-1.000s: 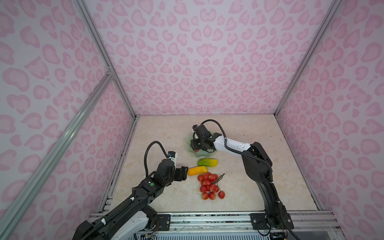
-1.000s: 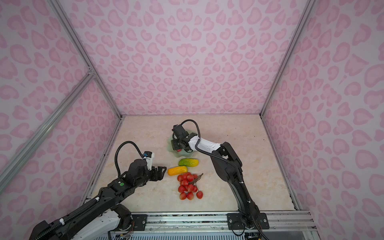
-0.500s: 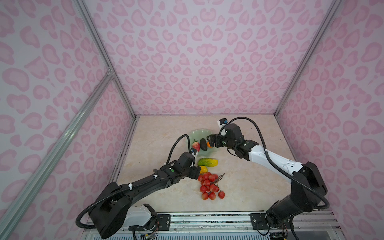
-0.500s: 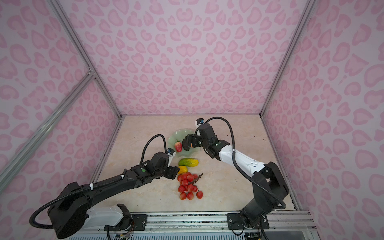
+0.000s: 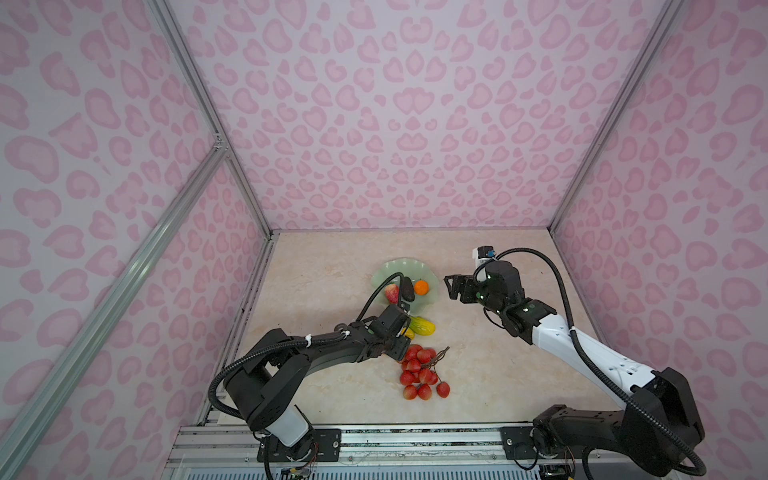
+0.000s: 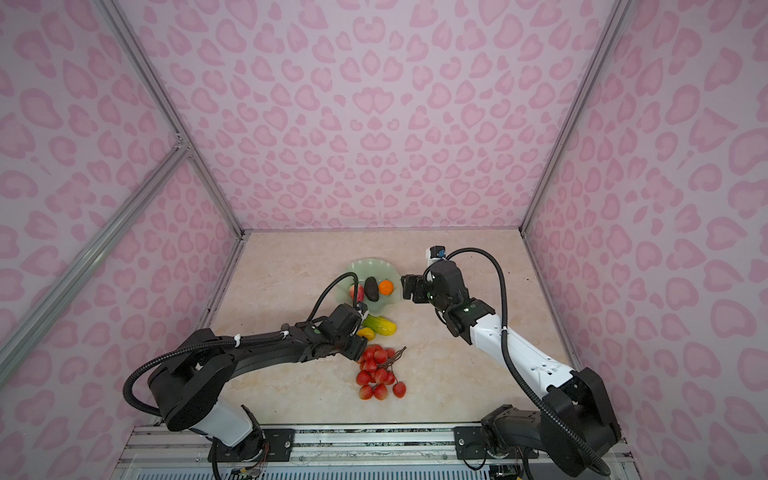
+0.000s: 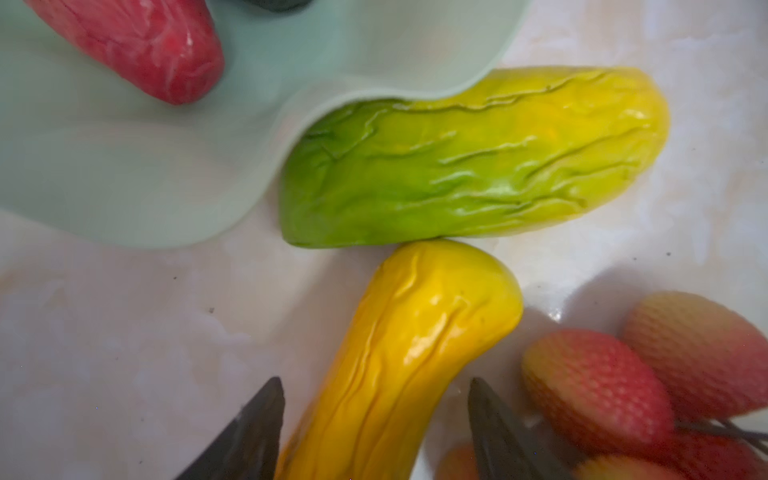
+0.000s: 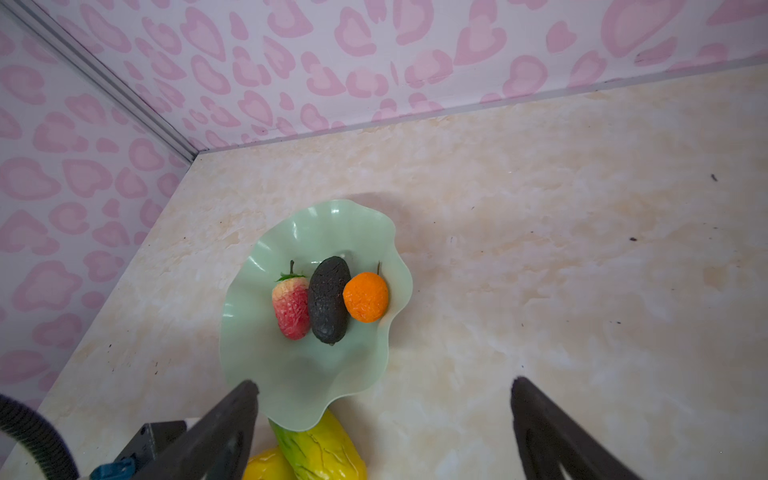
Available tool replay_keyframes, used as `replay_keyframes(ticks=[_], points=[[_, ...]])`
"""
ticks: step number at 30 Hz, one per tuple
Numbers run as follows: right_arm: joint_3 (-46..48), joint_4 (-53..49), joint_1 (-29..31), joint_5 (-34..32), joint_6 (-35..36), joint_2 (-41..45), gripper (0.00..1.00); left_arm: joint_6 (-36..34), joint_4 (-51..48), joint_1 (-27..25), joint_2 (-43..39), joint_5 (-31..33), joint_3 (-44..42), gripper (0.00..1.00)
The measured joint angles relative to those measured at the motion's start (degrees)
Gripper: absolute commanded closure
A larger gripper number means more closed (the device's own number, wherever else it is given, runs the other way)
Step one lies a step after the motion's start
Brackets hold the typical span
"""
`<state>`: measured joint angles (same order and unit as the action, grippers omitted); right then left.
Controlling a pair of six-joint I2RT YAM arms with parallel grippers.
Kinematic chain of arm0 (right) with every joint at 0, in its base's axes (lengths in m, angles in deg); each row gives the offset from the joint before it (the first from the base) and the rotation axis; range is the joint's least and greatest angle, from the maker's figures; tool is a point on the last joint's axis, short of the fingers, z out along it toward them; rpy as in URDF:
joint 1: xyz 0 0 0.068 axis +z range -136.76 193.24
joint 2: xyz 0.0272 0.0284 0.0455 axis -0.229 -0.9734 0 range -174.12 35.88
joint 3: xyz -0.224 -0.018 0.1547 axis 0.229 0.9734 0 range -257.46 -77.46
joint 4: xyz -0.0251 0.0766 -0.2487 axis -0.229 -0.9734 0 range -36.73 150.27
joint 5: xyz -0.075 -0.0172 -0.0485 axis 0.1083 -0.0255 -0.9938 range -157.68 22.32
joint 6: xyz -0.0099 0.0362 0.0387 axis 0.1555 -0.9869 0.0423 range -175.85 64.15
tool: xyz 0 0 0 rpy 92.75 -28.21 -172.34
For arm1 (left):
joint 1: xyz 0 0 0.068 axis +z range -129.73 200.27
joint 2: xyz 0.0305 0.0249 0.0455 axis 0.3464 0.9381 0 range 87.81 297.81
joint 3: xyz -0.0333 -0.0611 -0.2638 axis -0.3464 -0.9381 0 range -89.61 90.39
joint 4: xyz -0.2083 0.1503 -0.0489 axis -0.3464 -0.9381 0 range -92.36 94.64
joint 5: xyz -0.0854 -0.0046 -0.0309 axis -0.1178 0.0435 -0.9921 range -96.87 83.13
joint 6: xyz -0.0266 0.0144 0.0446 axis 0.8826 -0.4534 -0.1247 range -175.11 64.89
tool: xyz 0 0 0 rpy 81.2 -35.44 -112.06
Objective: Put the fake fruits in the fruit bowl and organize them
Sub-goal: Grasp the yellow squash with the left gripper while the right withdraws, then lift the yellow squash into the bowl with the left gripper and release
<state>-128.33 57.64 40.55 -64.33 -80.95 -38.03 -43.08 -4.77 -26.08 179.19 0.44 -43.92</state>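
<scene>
Tabletop (image 5: pixel 478 374), bowl (image 5: pixel 399 266), berries (image 5: pixel 417 370), green oblong (image 7: pixel 478 158) (touching yellow oblong (image 7: pixel 407 353))

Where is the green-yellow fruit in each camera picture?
In a top view: green-yellow fruit beside the fruit bowl, camera side.
In a top view: the fruit likewise.
Left wrist: large, partly under the rim.
Right wrist: peeking from under the rim.
Shared landmark: the bowl's wavy rim.

**pinkbox_lurker:** what's the pose rn?

**yam_fan:** left arm (image 5: pixel 328 351) is stretched out low and nearly flat. The left end effector (image 7: pixel 376 415) has its jaws parted. The wrist view only shows the tips, so I'd guess roughly half open.

**pinkbox_lurker:** and the other side?

**yam_fan:** right arm (image 5: pixel 582 351) rises from its base, elbow bent and wrist held high. The right end effector (image 5: pixel 451 289) points toward the middle, jaws spread wide.
</scene>
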Motion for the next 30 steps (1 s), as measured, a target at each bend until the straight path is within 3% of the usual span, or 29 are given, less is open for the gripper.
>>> replay_keyframes(ticks=[8,17,20,23,30], points=[[-0.98,0.04,-0.48,0.66,-0.46,-1.97,0.07,0.00,-1.60,-0.26,-5.16,-0.87,-2.49,0.62],[-1.64,0.33,-0.85,1.27,-1.25,-3.54,0.08,0.81,-8.39,-0.28,-24.85,-0.59,-4.37,0.62],[-2.01,0.37,-1.16,1.64,-1.22,-4.26,0.08,-1.62,-8.96,-0.02,-27.82,0.20,-2.21,0.62],[-2.25,0.13,-1.27,2.29,-1.22,-4.31,0.08,-4.92,-8.83,1.27,-25.18,0.22,2.29,0.62],[1.81,-0.55,-1.33,2.69,-1.25,0.61,0.08,-12.79,-8.17,4.24,-5.86,-1.38,18.49,0.62]])
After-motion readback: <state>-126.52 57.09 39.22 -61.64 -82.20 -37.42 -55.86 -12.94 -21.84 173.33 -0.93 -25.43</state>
